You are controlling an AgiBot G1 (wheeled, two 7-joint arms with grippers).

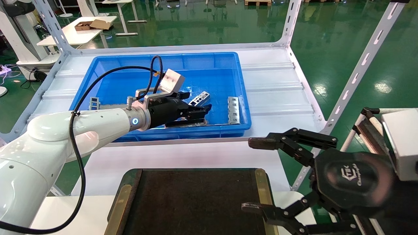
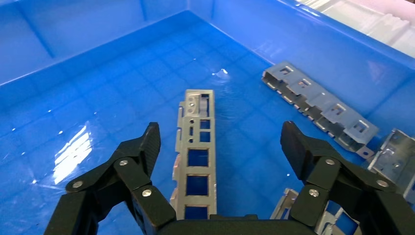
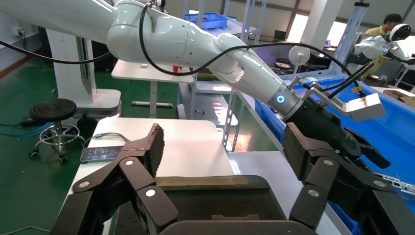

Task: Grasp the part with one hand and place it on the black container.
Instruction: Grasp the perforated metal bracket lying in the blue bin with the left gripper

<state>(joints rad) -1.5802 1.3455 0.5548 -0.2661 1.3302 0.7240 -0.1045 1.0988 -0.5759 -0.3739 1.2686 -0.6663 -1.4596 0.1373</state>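
I see my left hand (image 2: 218, 139) spread wide inside the glossy blue bin (image 1: 98, 65), its ribbed fingers straddling the thin slotted metal part (image 2: 196, 161) lying flat on the bin floor.

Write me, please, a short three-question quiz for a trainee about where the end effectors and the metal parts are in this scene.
1. True or false: the left end effector is shut on the part.
2. Where does the part lie? A) in the blue bin B) on the black container C) on the white table
3. Fill in: the right end effector hangs open beside the ____ container.

Key: 1 false, it is open, fingers on either side of the part. 2 A. 3 black.
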